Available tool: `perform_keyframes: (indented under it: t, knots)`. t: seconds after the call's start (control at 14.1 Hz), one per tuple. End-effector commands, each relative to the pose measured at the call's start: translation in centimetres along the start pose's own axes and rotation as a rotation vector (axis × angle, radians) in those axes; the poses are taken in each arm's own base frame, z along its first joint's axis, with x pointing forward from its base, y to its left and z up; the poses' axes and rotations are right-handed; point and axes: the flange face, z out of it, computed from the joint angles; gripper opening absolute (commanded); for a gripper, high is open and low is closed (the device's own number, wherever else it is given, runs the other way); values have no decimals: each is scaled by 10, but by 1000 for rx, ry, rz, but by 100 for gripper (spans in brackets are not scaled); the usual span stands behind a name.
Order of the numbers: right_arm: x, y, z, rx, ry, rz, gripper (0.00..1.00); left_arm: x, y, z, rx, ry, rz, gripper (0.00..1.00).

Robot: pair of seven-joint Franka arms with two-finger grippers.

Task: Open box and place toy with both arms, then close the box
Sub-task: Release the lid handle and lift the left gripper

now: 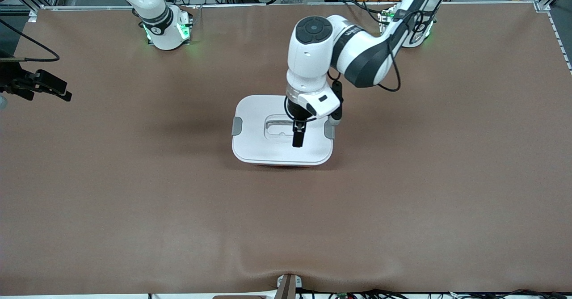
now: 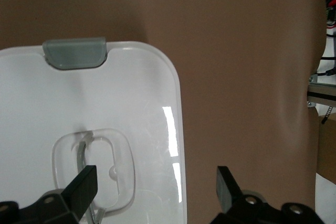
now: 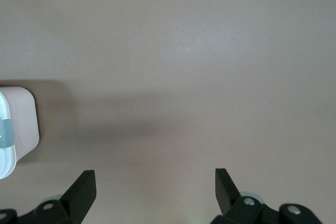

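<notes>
White box [image 1: 282, 131] at mid-worktop [image 1: 402, 209], lid [image 1: 268, 147] seated flat on it, grey clasps at both short ends [image 1: 237, 126], a clear recessed handle [image 1: 279, 127] in the lid's middle. Long axis running from the right arm's end of the worktop toward the left arm's end. No toy visible in any view; whether one lies inside, impossible to tell through the lid. Fits equally a closed box awaiting opening and a box shut again with the toy within.

Left pincer [image 1: 298, 136] directly over the lid, just beside the handle recess, pointing down; fingers [image 2: 84, 184] spread wide apart and gripping nothing, one over the handle, the other out past the lid's edge over bare worktop. Clearly the nearer arm to the box.

Right pincer [image 3: 152, 190] parked off toward the right arm's end of the worktop, waiting, fingers likewise parted and holding nothing, only a corner of the box in its wrist view.

No legible brand, label or writing on the box.
</notes>
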Motion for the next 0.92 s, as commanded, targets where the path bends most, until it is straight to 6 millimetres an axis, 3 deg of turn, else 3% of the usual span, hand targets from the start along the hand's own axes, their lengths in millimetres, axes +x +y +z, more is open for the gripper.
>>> perform_keyframes:
  t: [0.0,0.5,0.85]
  knots:
    - [3,-2,-4,-1,6,7,100,29,14,-24,-12,18,51,100]
    - [3,-3,-4,-2,6,4,100,100,33,-57,68,86,239,100]
    - [4,-4,-3,-2,4,3,100,168,47,-86,131,90,414,100]
